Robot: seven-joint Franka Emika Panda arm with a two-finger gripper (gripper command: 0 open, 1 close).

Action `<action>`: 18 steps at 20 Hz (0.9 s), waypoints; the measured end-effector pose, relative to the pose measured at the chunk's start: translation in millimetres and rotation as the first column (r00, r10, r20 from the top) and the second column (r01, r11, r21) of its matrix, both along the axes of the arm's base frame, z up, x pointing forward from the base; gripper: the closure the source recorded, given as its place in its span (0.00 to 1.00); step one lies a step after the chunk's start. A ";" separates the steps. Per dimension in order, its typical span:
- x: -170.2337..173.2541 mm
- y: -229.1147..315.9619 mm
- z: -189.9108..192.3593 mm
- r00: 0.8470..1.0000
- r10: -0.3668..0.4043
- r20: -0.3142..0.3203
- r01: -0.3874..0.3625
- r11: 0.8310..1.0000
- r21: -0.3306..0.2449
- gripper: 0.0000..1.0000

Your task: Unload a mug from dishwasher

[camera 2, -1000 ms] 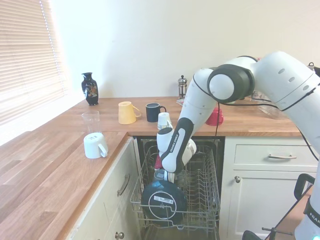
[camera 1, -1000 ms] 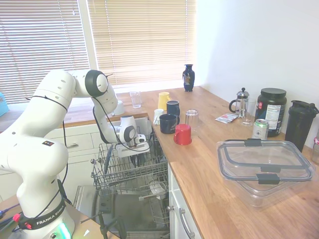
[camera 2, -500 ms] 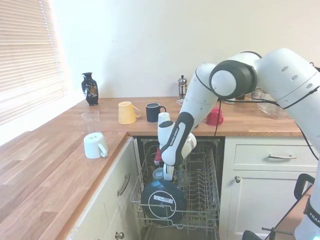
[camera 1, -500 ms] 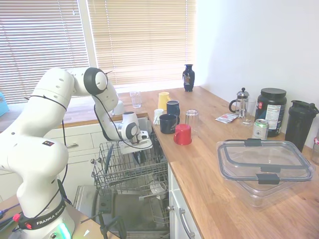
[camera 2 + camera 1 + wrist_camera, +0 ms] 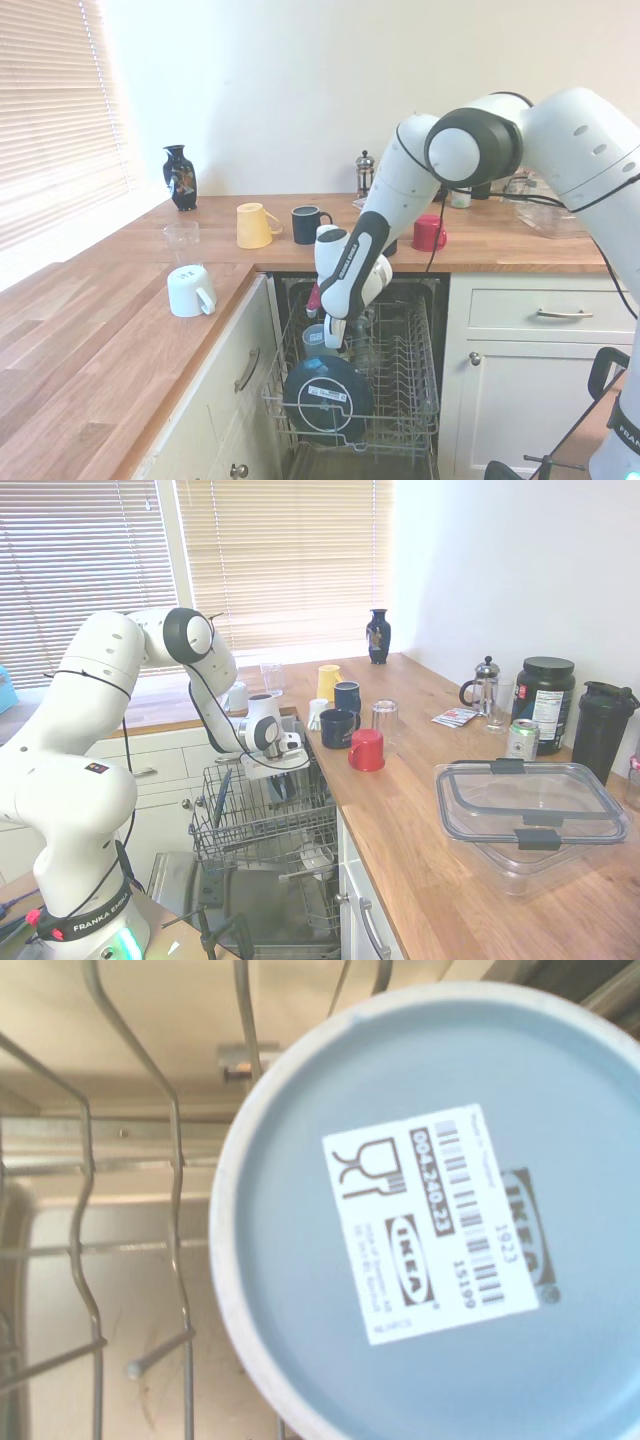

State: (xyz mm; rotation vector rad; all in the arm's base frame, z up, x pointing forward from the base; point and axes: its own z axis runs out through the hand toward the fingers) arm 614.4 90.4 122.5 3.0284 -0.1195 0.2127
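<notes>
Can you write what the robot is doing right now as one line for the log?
phase: lifting | gripper: shut on mug | mug: upside down, above dishwasher rack | destination: not shown

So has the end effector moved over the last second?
Yes. The end effector has risen, judged against the grey wire rack of the dishwasher in the second exterior view; the small slate-blue ceramic mug beside it sits higher too.

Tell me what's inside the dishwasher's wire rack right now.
In the grey wire rack: a large round dark lid-like item at the front and a slate-blue mug upside down behind it, under the pincer. Deeper contents are hidden.
</notes>
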 end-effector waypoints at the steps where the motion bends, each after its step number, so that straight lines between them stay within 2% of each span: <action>1: 0.7 -0.4 5.5 1.000 -0.006 0.007 0.006 1.000 0.003 1.00; 18: 0.4 -0.9 103.3 0.993 -0.067 0.092 0.062 0.997 0.054 1.00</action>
